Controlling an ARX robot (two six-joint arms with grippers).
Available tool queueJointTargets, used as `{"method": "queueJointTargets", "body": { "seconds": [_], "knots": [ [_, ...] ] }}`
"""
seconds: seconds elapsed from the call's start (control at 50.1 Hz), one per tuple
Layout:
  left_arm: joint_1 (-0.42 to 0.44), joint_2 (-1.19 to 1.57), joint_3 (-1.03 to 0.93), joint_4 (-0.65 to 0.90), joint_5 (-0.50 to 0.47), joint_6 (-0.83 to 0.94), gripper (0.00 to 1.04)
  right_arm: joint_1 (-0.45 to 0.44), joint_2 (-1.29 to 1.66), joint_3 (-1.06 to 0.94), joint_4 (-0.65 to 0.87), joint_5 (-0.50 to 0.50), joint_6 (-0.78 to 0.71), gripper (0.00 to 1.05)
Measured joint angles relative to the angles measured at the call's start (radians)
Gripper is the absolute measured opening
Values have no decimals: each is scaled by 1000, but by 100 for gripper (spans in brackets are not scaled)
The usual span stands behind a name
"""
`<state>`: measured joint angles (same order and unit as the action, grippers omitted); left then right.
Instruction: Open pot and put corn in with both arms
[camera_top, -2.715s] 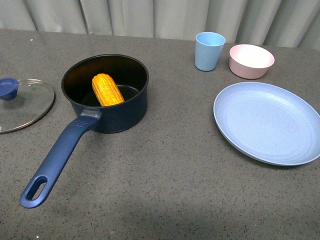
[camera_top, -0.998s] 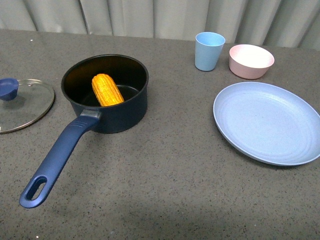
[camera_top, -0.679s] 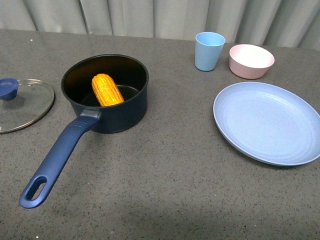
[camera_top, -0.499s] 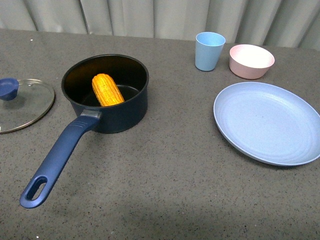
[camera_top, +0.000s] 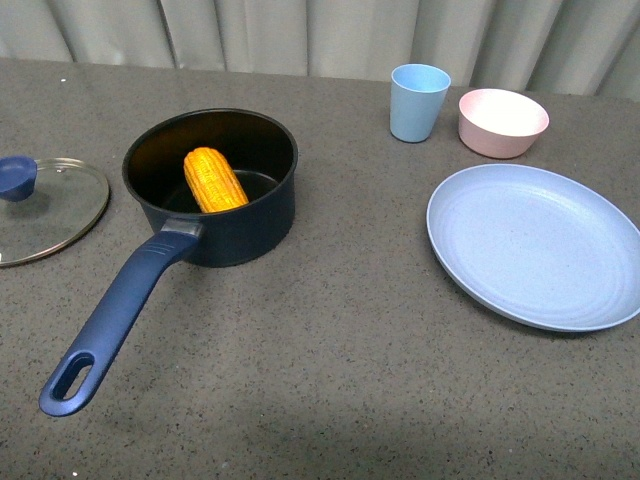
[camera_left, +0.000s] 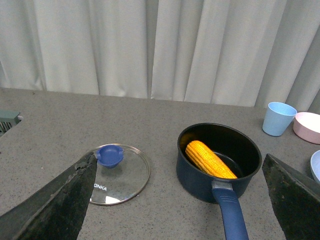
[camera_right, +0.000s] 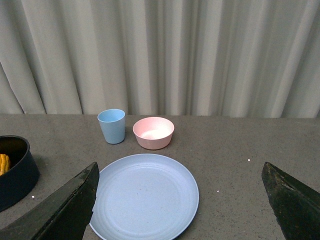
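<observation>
The navy pot (camera_top: 232, 226) stands uncovered left of the table's middle, its long handle (camera_top: 112, 318) pointing toward me. The yellow-orange corn (camera_top: 214, 179) lies inside it, leaning on the black wall. The glass lid (camera_top: 55, 215) with its blue knob (camera_top: 17, 176) lies flat on the table to the pot's left. Neither arm shows in the front view. My left gripper (camera_left: 182, 200) is open, held back from the pot (camera_left: 200, 177), corn (camera_left: 210, 160) and lid (camera_left: 122, 175). Pulled back over the near side of the table, my right gripper (camera_right: 182, 200) is open and holds nothing.
A light blue plate (camera_top: 535, 245) lies at the right. Behind it stand a light blue cup (camera_top: 418, 102) and a pink bowl (camera_top: 502, 122). Grey curtains close off the far edge. In the right wrist view the plate (camera_right: 145, 197), cup (camera_right: 112, 126) and bowl (camera_right: 153, 132) show.
</observation>
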<state>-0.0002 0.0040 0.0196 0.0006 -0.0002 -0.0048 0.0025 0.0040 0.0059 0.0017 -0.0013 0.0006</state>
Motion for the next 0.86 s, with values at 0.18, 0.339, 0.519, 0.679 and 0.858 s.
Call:
{"method": "queueJointTargets", "body": {
  "seconds": [0.18, 0.339, 0.519, 0.679, 0.858],
  "knots": [
    [0, 0, 0, 0, 0, 0, 98, 0, 0, 0, 0, 0, 0, 95],
    [0, 0, 0, 0, 0, 0, 98, 0, 0, 0, 0, 0, 0, 95],
    [0, 0, 0, 0, 0, 0, 98, 0, 0, 0, 0, 0, 0, 95],
    [0, 0, 0, 0, 0, 0, 98, 0, 0, 0, 0, 0, 0, 95],
    [0, 0, 0, 0, 0, 0, 98, 0, 0, 0, 0, 0, 0, 95]
  ]
}}
